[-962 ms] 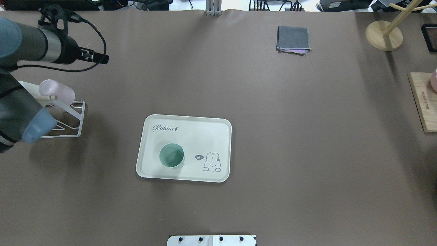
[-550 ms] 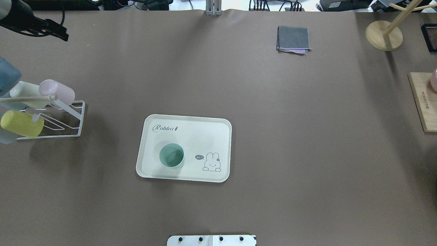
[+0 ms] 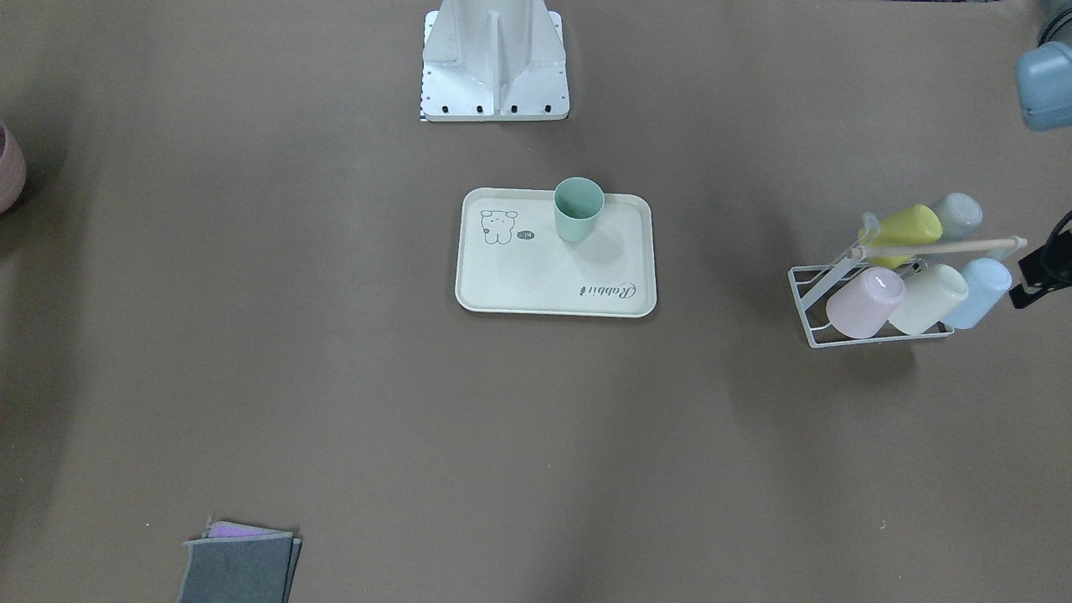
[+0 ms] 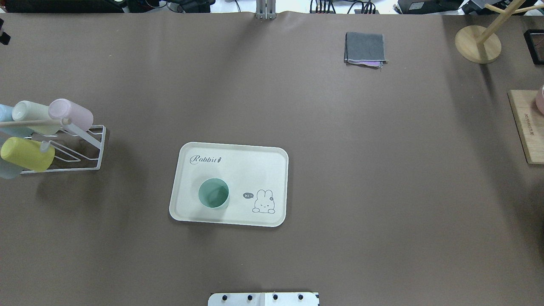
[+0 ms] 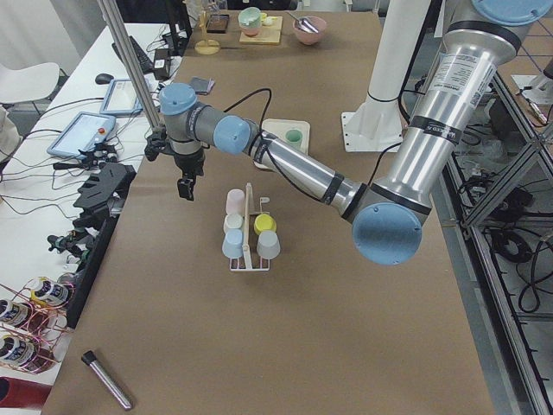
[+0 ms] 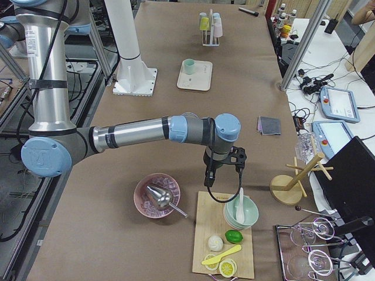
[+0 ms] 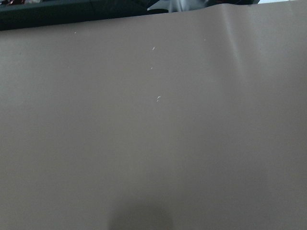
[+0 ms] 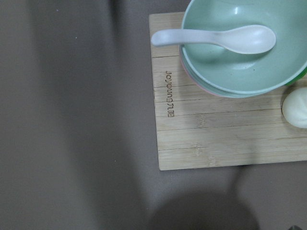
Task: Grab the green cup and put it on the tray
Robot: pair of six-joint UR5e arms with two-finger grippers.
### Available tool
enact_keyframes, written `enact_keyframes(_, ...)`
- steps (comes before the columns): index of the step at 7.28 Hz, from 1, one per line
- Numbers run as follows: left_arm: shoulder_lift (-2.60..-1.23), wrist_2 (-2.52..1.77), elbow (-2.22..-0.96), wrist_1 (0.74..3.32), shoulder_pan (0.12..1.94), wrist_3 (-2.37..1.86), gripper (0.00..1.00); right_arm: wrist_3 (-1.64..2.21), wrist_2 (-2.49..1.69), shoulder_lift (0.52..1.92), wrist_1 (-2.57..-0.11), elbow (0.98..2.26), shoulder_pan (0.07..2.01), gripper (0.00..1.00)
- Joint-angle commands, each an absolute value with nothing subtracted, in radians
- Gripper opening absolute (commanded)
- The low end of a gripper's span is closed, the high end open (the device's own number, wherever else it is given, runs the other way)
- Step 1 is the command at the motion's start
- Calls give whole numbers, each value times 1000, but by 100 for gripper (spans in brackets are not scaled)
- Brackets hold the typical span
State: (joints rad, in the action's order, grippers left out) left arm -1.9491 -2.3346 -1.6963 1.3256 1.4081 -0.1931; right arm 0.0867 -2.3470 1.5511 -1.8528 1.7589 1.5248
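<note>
- Pulling away toward the table's left end, the left gripper has all but gone from the overhead view since a second ago; you cannot tell whether its fingers are parted or closed
- The green cup stands upright on the tray, in the half nearer the robot, exactly as before, so you can judge the placing done
- The right gripper hangs by the wooden board and green bowl; its state is unclear too
- The wire rack of pastel cups and the folded grey cloth lie well apart from the tray; nothing crowds it
</note>
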Motion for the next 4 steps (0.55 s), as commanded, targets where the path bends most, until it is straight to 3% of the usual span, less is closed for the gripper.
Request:
enact_keyframes(1, -1928, -2338, -1692, 1116, 1492, -27, 98, 92, -2345, 1549, -1852, 1758, 1525, 100)
enact_keyframes(3, -1876, -2338, -1651, 1109, 1534, 128, 98, 88, -2347, 1545, -1852, 1758, 1525, 100)
enact_keyframes(4, -1849, -2333, -1540, 1270, 1564, 176, 98, 98, -2347, 1543, -1852, 1756, 1523, 100)
